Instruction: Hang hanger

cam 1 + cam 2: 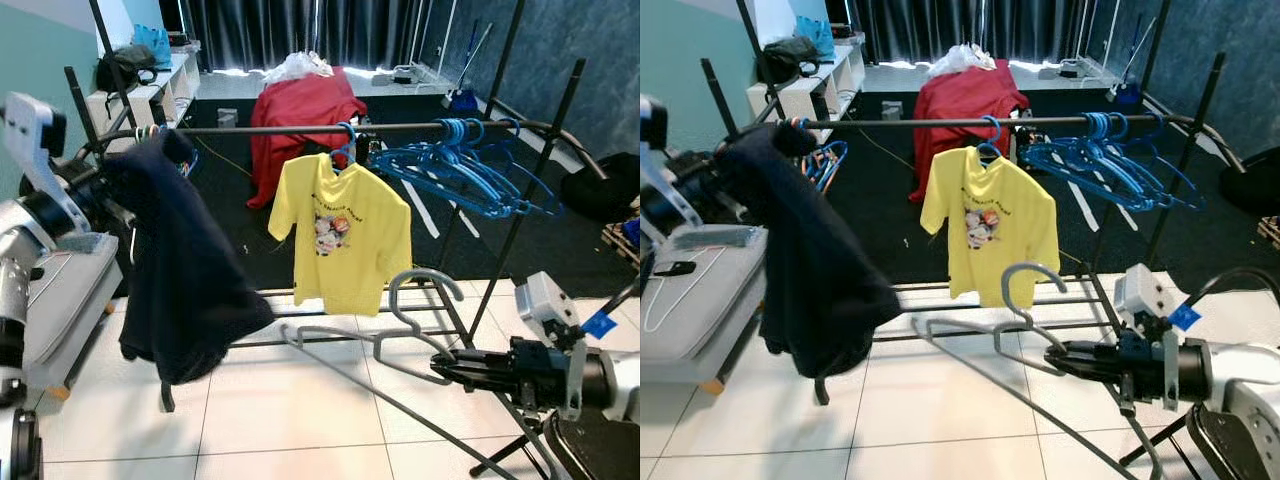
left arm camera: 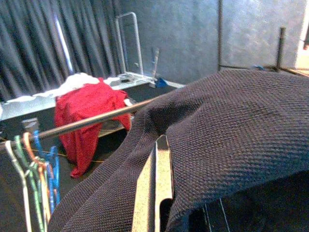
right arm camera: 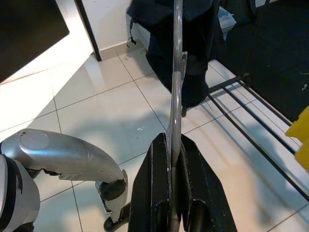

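A grey wire hanger (image 1: 400,330) is held low in front of the rack, hook (image 1: 425,283) up, with my right gripper (image 1: 445,368) shut on its wire (image 3: 176,72). The black fingers (image 3: 154,193) pinch the wire between them. A dark navy garment (image 1: 180,270) droops from my raised left arm (image 1: 40,200) beside the left end of the black rail (image 1: 260,129). Its knitted cloth (image 2: 231,125) lies over my left gripper's fingers (image 2: 157,193), which are pressed together on it. A yellow T-shirt (image 1: 345,235) hangs on a blue hanger at the rail's middle.
Several empty blue hangers (image 1: 460,165) crowd the rail's right part, and coloured hangers (image 2: 34,179) its left end. The rack's low bars (image 1: 330,315) and slanted legs (image 1: 520,240) stand close ahead. A grey padded unit (image 1: 70,290) is at left, a red-draped heap (image 1: 300,110) behind.
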You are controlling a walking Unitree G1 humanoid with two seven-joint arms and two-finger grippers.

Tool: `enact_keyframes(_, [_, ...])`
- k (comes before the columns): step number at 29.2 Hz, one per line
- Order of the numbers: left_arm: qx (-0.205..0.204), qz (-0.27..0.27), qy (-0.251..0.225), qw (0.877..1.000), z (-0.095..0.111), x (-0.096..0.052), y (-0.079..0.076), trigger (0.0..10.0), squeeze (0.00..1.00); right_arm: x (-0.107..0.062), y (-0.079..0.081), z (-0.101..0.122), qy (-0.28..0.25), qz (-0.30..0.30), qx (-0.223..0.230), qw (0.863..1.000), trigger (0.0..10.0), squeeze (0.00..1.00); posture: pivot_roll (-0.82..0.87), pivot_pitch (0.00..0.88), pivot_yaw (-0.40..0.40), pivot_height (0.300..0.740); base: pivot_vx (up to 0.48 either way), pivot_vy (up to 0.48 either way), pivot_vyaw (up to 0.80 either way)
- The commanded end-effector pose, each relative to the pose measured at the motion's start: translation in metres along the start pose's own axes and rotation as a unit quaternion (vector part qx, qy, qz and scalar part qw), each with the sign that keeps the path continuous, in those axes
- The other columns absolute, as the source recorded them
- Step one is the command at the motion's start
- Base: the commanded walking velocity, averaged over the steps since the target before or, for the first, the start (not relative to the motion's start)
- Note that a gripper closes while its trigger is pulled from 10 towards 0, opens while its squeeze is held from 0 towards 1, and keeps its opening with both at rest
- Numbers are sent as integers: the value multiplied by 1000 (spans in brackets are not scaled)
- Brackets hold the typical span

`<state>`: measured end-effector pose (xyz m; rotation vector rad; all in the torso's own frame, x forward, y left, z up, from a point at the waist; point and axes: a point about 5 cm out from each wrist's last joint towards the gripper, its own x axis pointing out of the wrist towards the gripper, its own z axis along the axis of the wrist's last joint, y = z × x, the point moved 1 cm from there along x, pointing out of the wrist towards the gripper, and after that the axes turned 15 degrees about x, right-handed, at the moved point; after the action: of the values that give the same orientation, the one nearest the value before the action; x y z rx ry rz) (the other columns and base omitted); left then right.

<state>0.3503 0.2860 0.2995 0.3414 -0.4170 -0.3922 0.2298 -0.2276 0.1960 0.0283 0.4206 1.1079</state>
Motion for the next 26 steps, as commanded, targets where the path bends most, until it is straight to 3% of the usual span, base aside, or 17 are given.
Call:
enact_keyframes(1, [12, 66, 8, 998, 5, -3, 21, 549, 0, -1, 5, 1, 8, 7, -2, 1000, 0, 0, -112, 0, 20, 740, 0, 0, 0])
enact_keyframes(3, [-6, 168, 17, 986, 2, -6, 40, 784, 0, 4, 10, -17, 58, 16, 15, 998, 0, 0, -113, 0, 22, 740, 0, 0, 0])
enact_keyframes(7, [-23, 173, 12, 985, 1, -3, 37, 1961, 0, 8, 11, -22, 64, 15, 13, 998, 0, 0, -109, 0, 21, 740, 0, 0, 0])
enact_keyframes(8, [-16, 117, 31, 993, -8, 2, 15, 5725, 0, 13, 4, -18, 30, -12, 0, 999, 10000, 0, -108, 0, 22, 740, 0, 0, 0])
enact_keyframes(10, [-16, 117, 31, 993, -8, 2, 15, 5725, 0, 13, 4, -18, 30, -12, 0, 999, 10000, 0, -108, 0, 22, 740, 0, 0, 0])
enact_keyframes(11, [2, 48, 75, 996, -28, 4, -18, 8745, 0, 20, -10, -9, -38, -76, -12, 996, 10000, 0, -106, 0, 21, 740, 0, 0, 0])
enact_keyframes(13, [2, 48, 75, 996, -28, 4, -18, 8745, 0, 20, -10, -9, -38, -76, -12, 996, 10000, 0, -106, 0, 21, 740, 0, 0, 0])
enact_keyframes(14, [6, 10, 137, 990, -59, -2, -53, 10000, 0, 29, -26, -9, -95, -151, 8, 984, 10000, 0, -96, 0, 22, 740, 0, 0, 0])
enact_keyframes(15, [6, 10, 137, 990, -59, -2, -53, 10000, 0, 29, -26, -9, -95, -151, 8, 984, 10000, 0, -96, 0, 22, 740, 0, 0, 0])
enact_keyframes(16, [28, -8, 220, 975, -94, -18, -94, 10000, 0, 37, -39, -18, -136, -221, 41, 965, 10000, 0, -93, 0, 18, 740, 0, 0, 0])
enact_keyframes(17, [28, -8, 220, 975, -94, -18, -94, 10000, 0, 37, -39, -18, -136, -221, 41, 965, 10000, 0, -93, 0, 18, 740, 0, 0, 0])
enact_keyframes(18, [10, 2, 282, 959, -119, -39, -130, 10000, 0, 43, -47, -31, -178, -280, 85, 939, 10000, 0, -90, 0, 17, 740, 0, 0, 419])
enact_keyframes(20, [10, 2, 282, 959, -119, -39, -130, 10000, 0, 43, -47, -31, -178, -280, 85, 939, 10000, 0, -90, 0, 17, 740, 0, 0, 419])
enact_keyframes(21, [-34, 28, 319, 947, -131, -58, -164, 10000, 0, 49, -48, -47, -196, -323, 113, 919, 10000, 0, -74, 0, 12, 740, 0, 0, 756])
enact_keyframes(22, [-34, 28, 319, 947, -131, -58, -164, 10000, 0, 49, -48, -47, -196, -323, 113, 919, 10000, 0, -74, 0, 12, 740, 0, 0, 756])
enact_keyframes(23, [-96, 49, 338, 935, -135, -74, -194, 10000, 0, 54, -46, -62, -197, -350, 129, 907, 10000, 0, -60, 0, 9, 740, 0, 0, 763])
enact_keyframes(26, [-177, 96, 311, 929, -133, -79, -217, 10000, 0, 56, -48, -66, -210, -353, 146, 900, 10000, 0, -55, 0, -4, 740, 0, 0, 760])
